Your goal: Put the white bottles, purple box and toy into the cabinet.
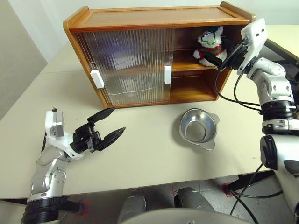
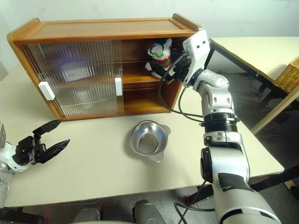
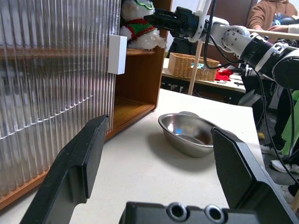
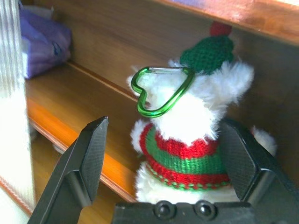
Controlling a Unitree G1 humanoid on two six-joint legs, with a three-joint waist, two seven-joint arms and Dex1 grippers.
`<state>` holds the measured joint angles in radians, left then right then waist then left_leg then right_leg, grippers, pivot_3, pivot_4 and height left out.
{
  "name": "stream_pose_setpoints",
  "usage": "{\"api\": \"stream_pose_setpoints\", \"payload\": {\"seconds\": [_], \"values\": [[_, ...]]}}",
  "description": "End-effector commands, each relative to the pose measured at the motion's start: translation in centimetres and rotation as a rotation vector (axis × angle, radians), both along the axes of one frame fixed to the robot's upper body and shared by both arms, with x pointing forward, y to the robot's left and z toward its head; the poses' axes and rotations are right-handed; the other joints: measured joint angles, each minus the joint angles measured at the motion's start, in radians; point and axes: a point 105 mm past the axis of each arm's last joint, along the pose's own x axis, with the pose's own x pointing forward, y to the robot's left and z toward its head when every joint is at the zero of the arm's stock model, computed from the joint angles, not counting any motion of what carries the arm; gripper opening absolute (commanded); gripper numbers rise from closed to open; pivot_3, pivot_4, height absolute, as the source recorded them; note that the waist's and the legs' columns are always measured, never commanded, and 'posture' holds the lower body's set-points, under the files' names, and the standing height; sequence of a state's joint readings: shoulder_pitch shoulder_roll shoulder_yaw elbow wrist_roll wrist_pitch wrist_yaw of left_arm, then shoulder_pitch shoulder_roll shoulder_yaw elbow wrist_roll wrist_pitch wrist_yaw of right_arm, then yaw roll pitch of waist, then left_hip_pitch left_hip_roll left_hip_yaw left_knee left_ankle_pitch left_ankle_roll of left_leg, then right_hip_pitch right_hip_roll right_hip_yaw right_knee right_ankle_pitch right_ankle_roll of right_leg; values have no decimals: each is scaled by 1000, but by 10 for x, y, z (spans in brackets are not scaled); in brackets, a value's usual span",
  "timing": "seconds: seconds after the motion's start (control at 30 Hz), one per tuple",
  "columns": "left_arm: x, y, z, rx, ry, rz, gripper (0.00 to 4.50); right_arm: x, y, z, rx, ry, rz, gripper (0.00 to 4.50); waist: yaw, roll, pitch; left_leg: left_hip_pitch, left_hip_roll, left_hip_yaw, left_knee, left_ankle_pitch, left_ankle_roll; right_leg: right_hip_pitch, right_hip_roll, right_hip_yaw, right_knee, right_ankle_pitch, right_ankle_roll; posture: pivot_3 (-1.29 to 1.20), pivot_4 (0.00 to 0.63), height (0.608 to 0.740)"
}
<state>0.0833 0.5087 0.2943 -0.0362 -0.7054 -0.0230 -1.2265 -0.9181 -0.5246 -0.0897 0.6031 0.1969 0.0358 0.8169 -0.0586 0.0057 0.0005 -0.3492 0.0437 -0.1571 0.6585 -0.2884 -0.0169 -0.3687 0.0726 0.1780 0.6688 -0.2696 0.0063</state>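
Observation:
The toy (image 1: 209, 43), a white plush in a red-and-green sweater with a green clip on its back, stands on the upper shelf in the open right end of the cabinet (image 1: 154, 18). My right gripper (image 1: 212, 55) reaches into that opening and is open, one finger on each side of the toy (image 4: 187, 135) with gaps showing. The purple box (image 4: 44, 44) lies further along the same shelf, behind the ribbed doors. The white bottles are hidden. My left gripper (image 1: 117, 120) hangs open and empty over the table in front of the cabinet's left half.
A steel bowl (image 1: 198, 126) sits on the table in front of the cabinet's open end. Both sliding doors (image 1: 131, 65) cover the left and middle. A wicker basket (image 2: 287, 74) rests on another table to the right, and a person (image 3: 271, 14) sits beyond it.

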Motion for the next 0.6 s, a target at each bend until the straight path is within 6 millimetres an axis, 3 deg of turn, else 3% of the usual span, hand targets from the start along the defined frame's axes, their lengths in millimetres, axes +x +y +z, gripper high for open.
{"api": "stream_pose_setpoints", "payload": {"seconds": [0.03, 0.23, 0.6], "values": [[1, -2, -3, -1, 16, -10, 4500, 2, -3, -3, -49, -25, -28, 4471, -1, 0, 0, 0, 0, 0, 0, 0, 0, 0, 0, 0, 0, 0, 0, -58, 0, 740], [0, -2, -4, -2, 20, -14, 4500, 3, -7, 11, -55, -100, -53, 4471, 0, 0, 0, 0, 0, 0, 0, 0, 0, 0, 0, 0, 0, 0, 1, -59, 0, 740], [0, -1, -4, -1, 19, -10, 4500, -1, -23, 14, -108, -57, -39, 4471, 10, 0, 0, -1, -1, 0, 2, 0, 0, 1, -2, 0, -1, 1, 1, -63, 0, 740]]}}
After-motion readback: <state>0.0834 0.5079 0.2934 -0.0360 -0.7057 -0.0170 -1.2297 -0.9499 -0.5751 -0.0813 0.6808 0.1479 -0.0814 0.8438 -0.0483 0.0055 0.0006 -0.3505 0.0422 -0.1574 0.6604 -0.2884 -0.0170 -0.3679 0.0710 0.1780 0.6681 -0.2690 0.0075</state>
